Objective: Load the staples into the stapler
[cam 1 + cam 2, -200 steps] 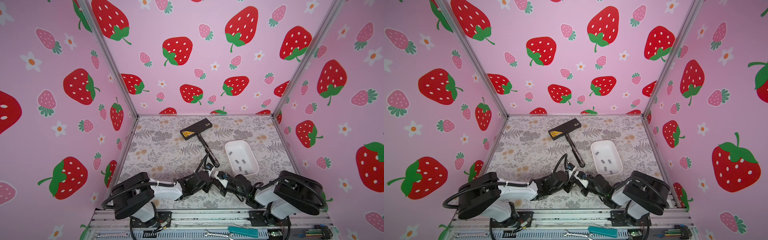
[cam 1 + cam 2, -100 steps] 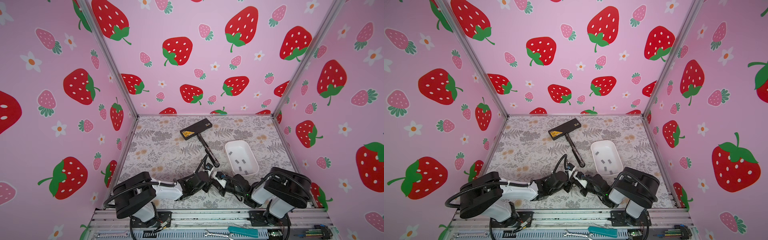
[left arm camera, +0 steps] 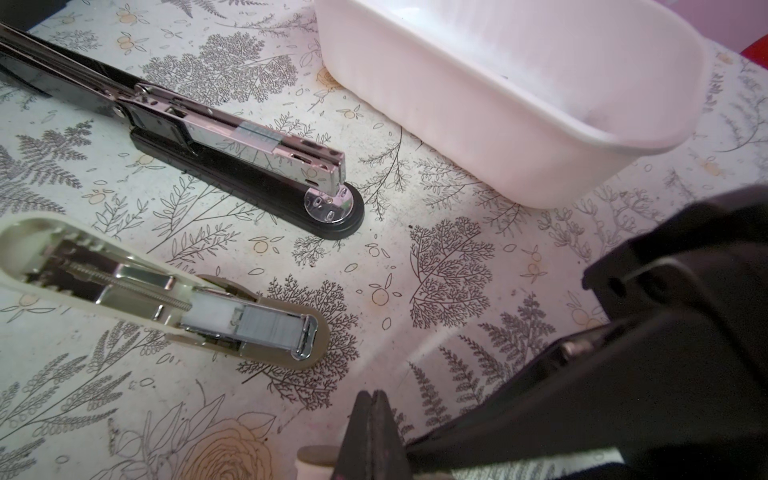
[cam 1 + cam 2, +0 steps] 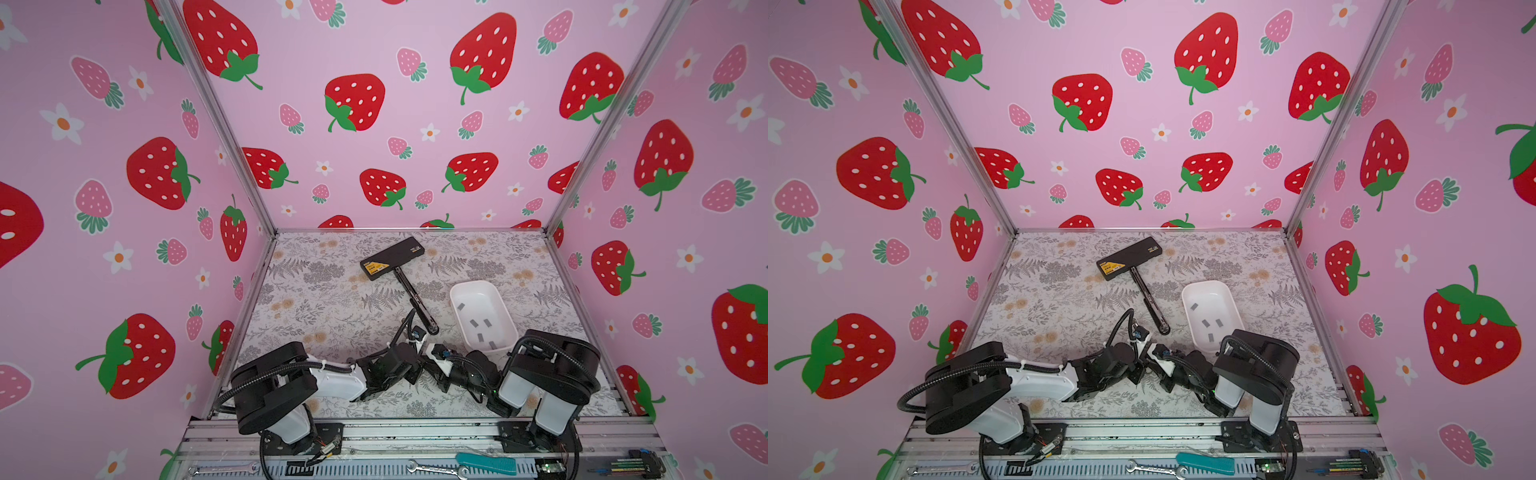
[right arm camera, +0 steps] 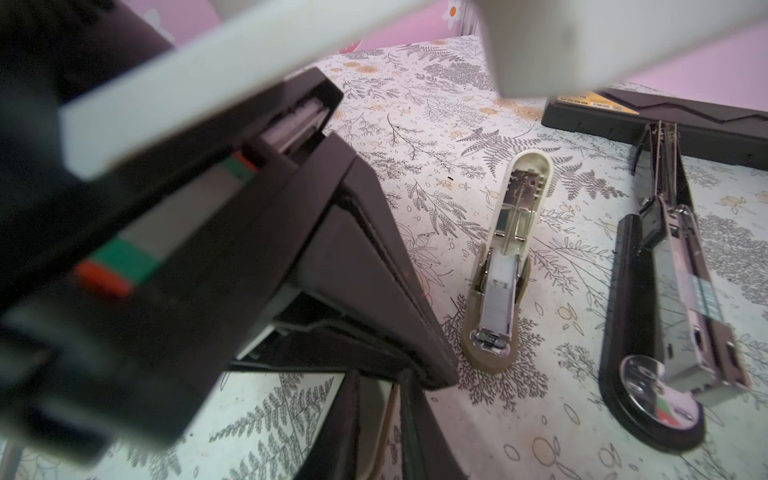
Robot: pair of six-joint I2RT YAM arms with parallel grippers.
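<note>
Pink strawberry-print walls (image 4: 374, 62) box in the desk (image 4: 324, 299), which wears a grey leaf-patterned cover. Both my arms sit low at the middle of its front edge, claws almost nose to nose. In the left wrist view the left claw (image 3: 372, 397) is pressed shut with nothing in it. The right claw (image 5: 377, 380) shows a cream-coloured object with a brown edge between its fingers.

The loose staples (image 4: 473, 323) lie as a handful of short grey strips, flat on the floor of the white tray (image 4: 492, 305). It sits toward the desk's right edge, just beyond my right arm. A further strip (image 3: 255, 135) rests in the open rail of the black stapler (image 3: 199, 124), which runs from the far middle of the desk toward the front. A grey block (image 3: 270, 328) of staples fills the nose of the cream stapler (image 3: 124, 270), lying open beside it nearer the front edge.

I judge each strip nearly weightless and stiff along its length, yet brittle: glued staples snap apart if bent or pinched hard. Smooth metal on smooth plastic will likely skid, and a strip lying flat offers little to catch. I would close the fingertips gently across the two long sides at mid-length, then keep the strip level so it seats legs-down in the rail.
</note>
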